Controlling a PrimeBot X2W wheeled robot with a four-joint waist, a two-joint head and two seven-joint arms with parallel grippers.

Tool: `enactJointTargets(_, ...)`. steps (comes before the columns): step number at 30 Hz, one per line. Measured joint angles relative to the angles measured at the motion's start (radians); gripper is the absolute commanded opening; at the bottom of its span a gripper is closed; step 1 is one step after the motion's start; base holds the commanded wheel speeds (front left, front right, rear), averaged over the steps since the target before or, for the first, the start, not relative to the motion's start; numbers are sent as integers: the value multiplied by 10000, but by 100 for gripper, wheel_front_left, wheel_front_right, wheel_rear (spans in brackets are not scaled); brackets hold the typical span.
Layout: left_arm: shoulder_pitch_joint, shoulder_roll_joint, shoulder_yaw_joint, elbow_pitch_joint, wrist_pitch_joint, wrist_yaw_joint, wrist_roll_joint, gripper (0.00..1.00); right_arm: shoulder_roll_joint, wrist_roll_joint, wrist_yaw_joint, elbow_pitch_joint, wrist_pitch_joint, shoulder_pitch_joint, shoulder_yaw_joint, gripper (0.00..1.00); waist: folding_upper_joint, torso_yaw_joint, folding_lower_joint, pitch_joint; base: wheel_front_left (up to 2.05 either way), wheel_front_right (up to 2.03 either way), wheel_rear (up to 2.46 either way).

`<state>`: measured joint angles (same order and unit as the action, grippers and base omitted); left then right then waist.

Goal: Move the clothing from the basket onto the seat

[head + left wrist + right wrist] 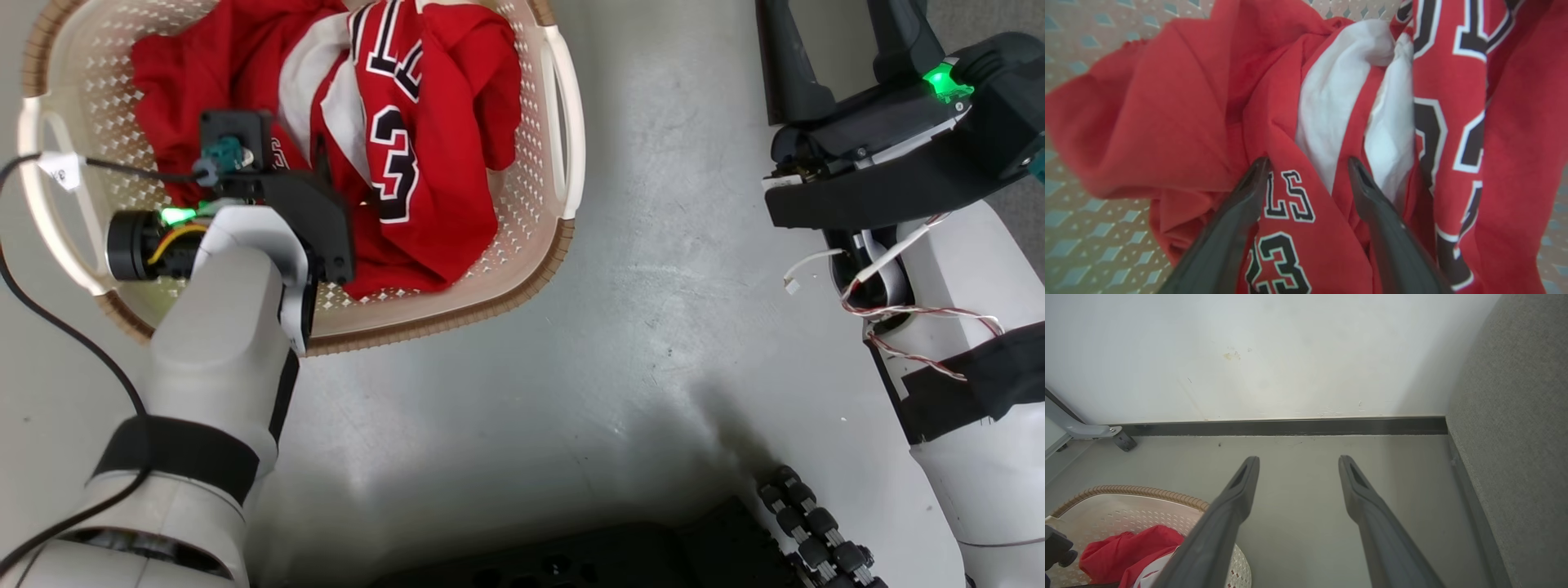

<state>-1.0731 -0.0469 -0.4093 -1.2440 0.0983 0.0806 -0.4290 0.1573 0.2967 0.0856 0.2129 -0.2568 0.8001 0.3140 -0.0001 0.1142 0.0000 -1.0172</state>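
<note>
Grey floor (pixel 653 245); basket (pixel 569 155) holds red clothing (pixel 1274 122), lettering "LS", "23".

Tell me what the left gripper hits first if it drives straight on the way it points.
The red clothing in the basket: the left gripper, open, points at the fold lettered LS. It looks close, though depth is unclear.

The basket (pixel 563 122) stands on the grey floor (pixel 653 327) at upper left. The red clothing (pixel 457 98) is heaped inside it, a black-and-white "3" facing up. The left arm (pixel 220 343) reaches over the near rim, its wrist above the clothing with a green light lit, and a black cable (pixel 49 310) trails from it. At upper right the right claw (pixel 849 41) hangs over bare floor, well apart from the basket, jaws spread.
</note>
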Motion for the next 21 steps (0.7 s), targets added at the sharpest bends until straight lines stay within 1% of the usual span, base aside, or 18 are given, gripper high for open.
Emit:
enactJointTargets(7,-318,-267,-150,-56,-12,77,111,100,-96,0,38,-77,0,64,-98,100,0,145,0,-214,0,0,0)
enactJointTargets(10,-317,-228,-222,-105,-12,90,196,100,-107,-2,109,-81,0,63,-138,100,1,187,1,-269,0,0,0)
enactJointTargets(13,-317,-217,-286,-119,-12,163,268,100,-134,-50,111,-127,0,62,-161,100,0,208,0,-295,0,0,0)
enactJointTargets(14,-317,-217,-301,-125,-12,163,274,80,-151,-81,111,-150,0,62,-169,100,0,213,0,-301,0,0,0)
enactJointTargets(15,-317,-217,-318,-134,-12,163,276,37,-178,-94,111,-169,0,62,-176,100,1,219,0,-307,0,0,0)
enactJointTargets(16,-317,-217,-328,-138,-10,163,276,0,-209,-105,111,-178,0,61,-178,100,1,223,0,-312,0,0,0)
enactJointTargets(21,-315,-226,-378,-165,6,163,366,0,-244,-115,117,-174,0,61,-291,100,1,225,0,-300,0,0,0)
